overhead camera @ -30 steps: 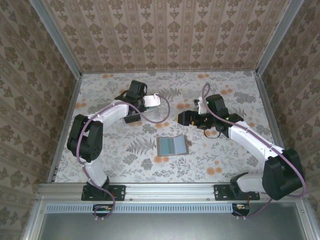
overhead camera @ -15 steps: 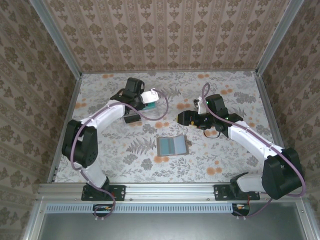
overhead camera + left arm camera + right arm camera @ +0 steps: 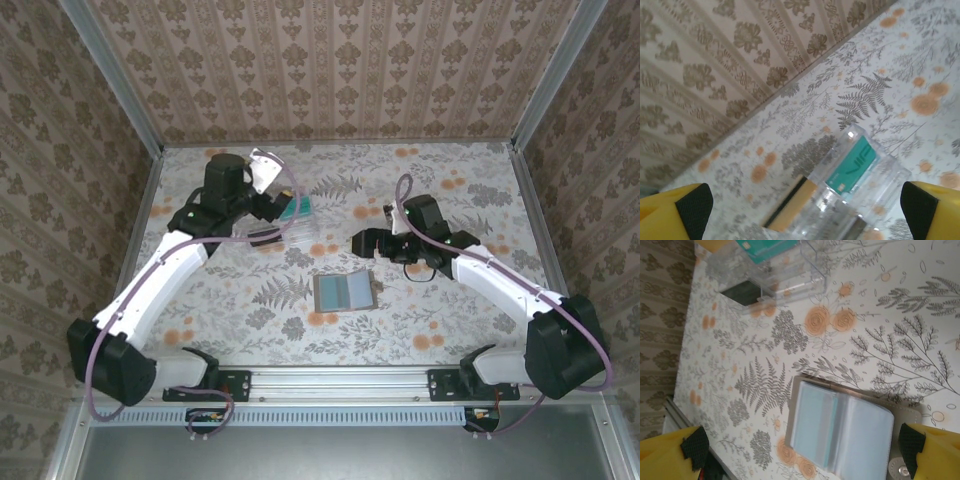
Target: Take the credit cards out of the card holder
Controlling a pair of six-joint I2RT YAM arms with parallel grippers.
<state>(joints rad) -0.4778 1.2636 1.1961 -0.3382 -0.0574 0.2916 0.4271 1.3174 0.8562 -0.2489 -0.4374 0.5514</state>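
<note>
Left gripper [image 3: 805, 210] is hanging over the far-left part of the table [image 3: 450, 320], with its fingers [image 3: 687, 205] standing wide apart and nothing pinched between them. Its wrist camera is looking down on the clear plastic tray [image 3: 875, 200], which is sitting on the floral cover below the spread jaws. Teal card [image 3: 852, 170] marked VIP is lying inside the tray. A flat piece [image 3: 790, 200] with a tan face and dark edge is sitting in the next compartment; can't tell how it's seated.

Right gripper [image 3: 362, 242] is hovering near table centre and pointing left, jaws also spread wide and gripping nothing.

Card holder [image 3: 344, 291] is lying open and flat on the table, just on the near side of the right gripper. It's apart from the tray and closer to the arm bases. In the right wrist view it's showing two bluish-grey panels facing up with the fold running between them. A small tab with a metal snap [image 3: 902, 470] is sticking out next to one yellow fingertip. Can't tell whether any cards are sitting in its slots. The tray is showing at the top edge of that view, not touching the holder.
</note>
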